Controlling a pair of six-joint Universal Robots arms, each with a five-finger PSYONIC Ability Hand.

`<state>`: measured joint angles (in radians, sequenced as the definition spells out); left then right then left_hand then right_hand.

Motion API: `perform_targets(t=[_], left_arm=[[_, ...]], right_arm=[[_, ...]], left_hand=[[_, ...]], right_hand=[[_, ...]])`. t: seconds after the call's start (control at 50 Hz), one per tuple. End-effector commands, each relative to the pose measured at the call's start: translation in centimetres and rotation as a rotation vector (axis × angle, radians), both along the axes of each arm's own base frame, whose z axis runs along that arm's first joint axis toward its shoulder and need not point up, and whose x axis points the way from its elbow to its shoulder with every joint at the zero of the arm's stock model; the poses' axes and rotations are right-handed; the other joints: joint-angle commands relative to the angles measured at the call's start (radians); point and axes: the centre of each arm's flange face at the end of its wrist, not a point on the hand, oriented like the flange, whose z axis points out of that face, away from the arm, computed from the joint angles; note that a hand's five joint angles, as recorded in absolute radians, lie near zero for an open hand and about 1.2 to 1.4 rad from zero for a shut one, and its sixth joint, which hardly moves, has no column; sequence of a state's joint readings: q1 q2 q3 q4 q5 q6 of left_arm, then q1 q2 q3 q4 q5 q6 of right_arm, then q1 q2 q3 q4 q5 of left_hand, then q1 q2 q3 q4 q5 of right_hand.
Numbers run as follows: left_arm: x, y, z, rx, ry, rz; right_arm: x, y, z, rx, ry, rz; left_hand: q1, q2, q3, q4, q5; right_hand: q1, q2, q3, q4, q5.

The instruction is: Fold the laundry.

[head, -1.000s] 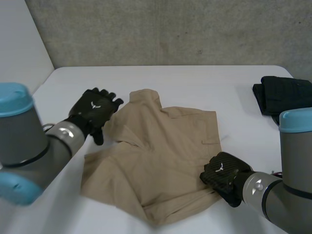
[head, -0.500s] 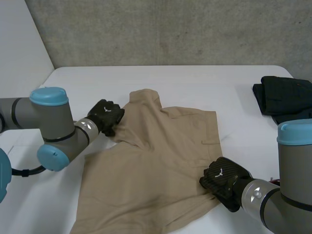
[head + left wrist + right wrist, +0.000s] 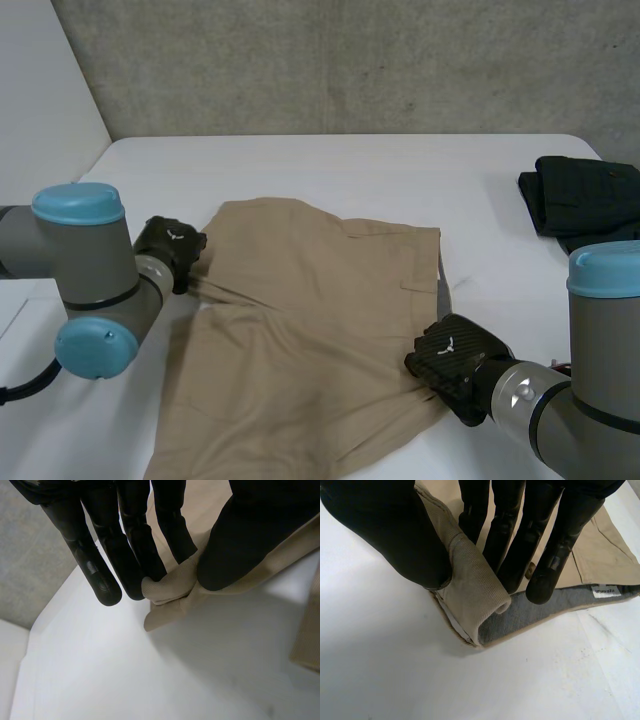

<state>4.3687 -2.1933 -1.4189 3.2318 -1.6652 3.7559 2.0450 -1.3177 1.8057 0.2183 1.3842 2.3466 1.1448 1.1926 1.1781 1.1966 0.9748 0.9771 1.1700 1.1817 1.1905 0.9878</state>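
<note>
Left hand (image 3: 168, 245) pinches a corner of the shorts (image 3: 310, 320), right hand (image 3: 452, 358) pinches the waistband (image 3: 470, 585); cloth lies spread between them.

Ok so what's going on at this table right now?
A two-armed robot is working on a tan garment spread on the white table. Its left hand pinches a fold at the garment's left edge between fingers and thumb. Its right hand pinches a corner on the near right side, where grey lining shows. The garment lies spread out with some creases, not yet folded up. A dark folded cloth sits apart at the table's right edge.
</note>
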Motion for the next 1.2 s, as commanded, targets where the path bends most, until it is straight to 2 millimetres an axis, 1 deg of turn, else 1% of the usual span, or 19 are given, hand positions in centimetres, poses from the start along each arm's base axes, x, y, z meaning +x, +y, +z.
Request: perform_targets(t=[0.02,0.12,0.18,0.2,0.26,0.28,0.4,0.42,0.48,0.5,0.56,0.58,0.64,0.66,0.74,0.8,0.92,1.1,1.2], left_arm=[[0.2,0.4,-0.7,0.004,-0.067,0.030],[0.2,0.5,-1.2,0.009,-0.105,0.027],[-0.2,0.8,-1.0,0.005,-0.092,0.018],[-0.4,1.0,-0.7,-0.003,-0.091,0.012],[-0.7,1.1,0.9,-0.040,-0.071,0.009],[-0.7,1.3,2.5,-0.076,-0.044,0.013],[0.2,2.9,6.9,-0.138,0.117,0.054],[0.5,3.7,8.2,-0.149,0.171,0.062],[0.8,5.4,9.2,-0.135,0.234,0.060],[1.1,6.8,9.2,-0.098,0.250,0.051],[1.6,9.1,9.0,-0.023,0.250,0.029],[2.0,10.7,8.7,0.040,0.240,0.011],[2.5,12.9,8.0,0.141,0.217,-0.012],[2.8,14.3,7.5,0.214,0.204,-0.021],[3.6,16.8,5.9,0.389,0.177,-0.023],[4.0,18.1,5.1,0.471,0.175,-0.006],[4.4,19.3,4.0,0.529,0.164,0.005],[3.9,20.7,3.5,0.554,0.138,-0.037],[3.4,21.3,3.3,0.563,0.123,-0.066]], right_arm=[[0.0,0.1,-0.1,0.008,-0.001,-0.004],[-0.1,0.2,-0.2,0.011,0.001,-0.004],[0.0,0.1,-0.1,0.008,-0.007,-0.004],[0.0,0.1,-0.1,0.009,-0.010,-0.005],[0.2,-0.3,0.2,0.007,-0.040,-0.022],[0.3,-0.4,0.3,0.007,-0.053,-0.029],[0.8,-1.4,1.0,-0.011,-0.132,-0.071],[0.9,-1.5,1.1,-0.012,-0.142,-0.077],[1.2,-2.1,1.6,-0.021,-0.193,-0.100],[1.3,-2.3,1.7,-0.022,-0.208,-0.110],[1.4,-3.0,1.8,-0.012,-0.250,-0.143],[1.5,-3.2,1.8,-0.010,-0.258,-0.148],[1.6,-3.5,1.8,0.000,-0.280,-0.160],[1.6,-3.7,1.8,-0.002,-0.286,-0.161],[1.7,-3.9,1.7,-0.001,-0.300,-0.153],[1.7,-4.0,1.4,0.000,-0.298,-0.156],[1.7,-4.3,1.1,-0.014,-0.306,-0.159],[1.7,-4.9,0.8,-0.012,-0.336,-0.186],[1.2,-5.6,0.7,-0.002,-0.351,-0.224]], left_hand=[[0.251,0.204,0.218,0.200,0.247],[0.251,0.204,0.218,0.200,0.247],[-0.375,-0.422,-0.408,-0.426,-0.379],[-0.673,-0.721,-0.706,-0.725,-0.677],[-0.796,-0.844,-0.829,-0.848,-0.800],[-0.886,-0.934,-0.920,-0.938,-0.891],[-0.890,-0.938,-0.924,-0.942,-0.895],[-0.870,-0.918,-0.903,-0.922,-0.874],[-0.826,-0.874,-0.859,-0.878,-0.830],[-0.776,-0.824,-0.809,-0.828,-0.781],[-0.720,-0.768,-0.753,-0.772,-0.725],[-0.697,-0.744,-0.730,-0.748,-0.701],[-0.694,-0.741,-0.727,-0.745,-0.698],[-0.679,-0.727,-0.712,-0.731,-0.684],[-0.652,-0.700,-0.686,-0.704,-0.657],[-0.600,-0.648,-0.633,-0.652,-0.604],[-0.582,-0.630,-0.615,-0.634,-0.586],[-0.585,-0.633,-0.618,-0.637,-0.589],[-0.582,-0.630,-0.615,-0.634,-0.587]], right_hand=[[0.419,0.226,0.215,0.206,0.234],[0.419,0.226,0.215,0.206,0.234],[0.419,0.226,0.215,0.206,0.234],[0.419,0.226,0.215,0.206,0.234],[0.419,0.226,0.215,0.206,0.234],[0.419,0.226,0.215,0.206,0.234],[0.419,0.226,0.215,0.206,0.234],[0.419,0.226,0.215,0.206,0.234],[0.419,0.226,0.215,0.206,0.234],[0.419,0.226,0.215,0.206,0.234],[0.419,0.226,0.215,0.206,0.234],[0.419,0.226,0.215,0.206,0.234],[0.419,0.226,0.215,0.206,0.234],[0.419,0.226,0.215,0.206,0.234],[0.419,0.226,0.215,0.206,0.234],[0.419,0.226,0.215,0.206,0.234],[0.419,0.226,0.215,0.206,0.234],[0.419,0.226,0.215,0.206,0.234],[0.419,0.226,0.215,0.206,0.234]])
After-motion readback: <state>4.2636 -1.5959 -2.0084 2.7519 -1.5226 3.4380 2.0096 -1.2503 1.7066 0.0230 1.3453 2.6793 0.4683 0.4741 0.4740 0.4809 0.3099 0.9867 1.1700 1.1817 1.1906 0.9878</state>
